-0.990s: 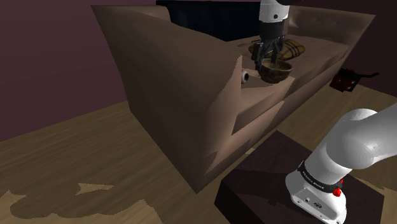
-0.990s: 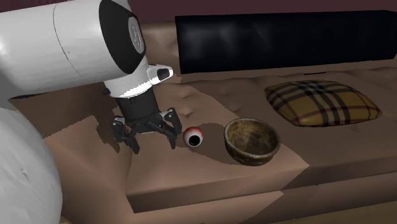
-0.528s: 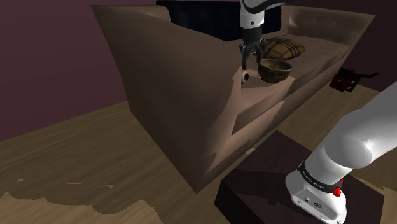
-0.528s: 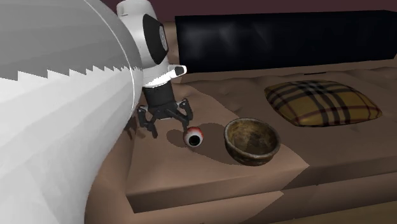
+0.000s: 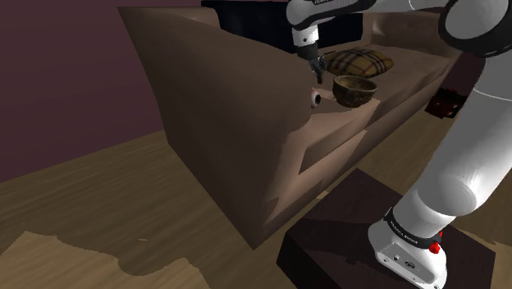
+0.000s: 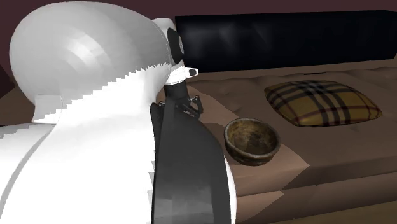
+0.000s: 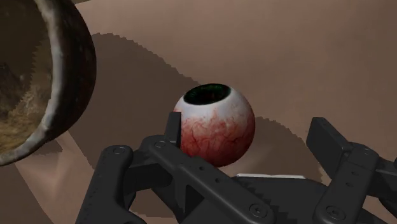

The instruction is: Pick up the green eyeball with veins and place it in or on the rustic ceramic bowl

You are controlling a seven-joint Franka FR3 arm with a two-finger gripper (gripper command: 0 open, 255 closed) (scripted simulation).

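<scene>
The eyeball (image 7: 215, 124) is white with red veins and a dark green iris facing the sofa's front; it rests on the brown sofa seat (image 5: 328, 111). In the shoulder view the eyeball (image 5: 315, 98) lies just left of the brown, rough-glazed bowl (image 5: 354, 89). My gripper (image 5: 314, 74) hangs right above the eyeball, open. In the wrist view the gripper (image 7: 249, 130) has the ball between its spread fingers, close to one fingertip (image 7: 173, 124) and well apart from the other. The bowl (image 7: 38, 76) stands beside them. In the second exterior view my arm hides the eyeball; the bowl (image 6: 252, 140) shows.
A plaid cushion (image 5: 358, 60) lies on the seat beyond the bowl, cushion (image 6: 321, 103). The sofa's tall armrest (image 5: 213, 107) rises at the shoulder view's left. A black area (image 6: 286, 41) runs behind the backrest. A small dark object (image 5: 444, 103) sits past the sofa's far end.
The gripper has travelled from in front of the eyeball toward the shoulder view's left and now hangs over the eyeball. The arm has swung across the second exterior view, hiding the eyeball.
</scene>
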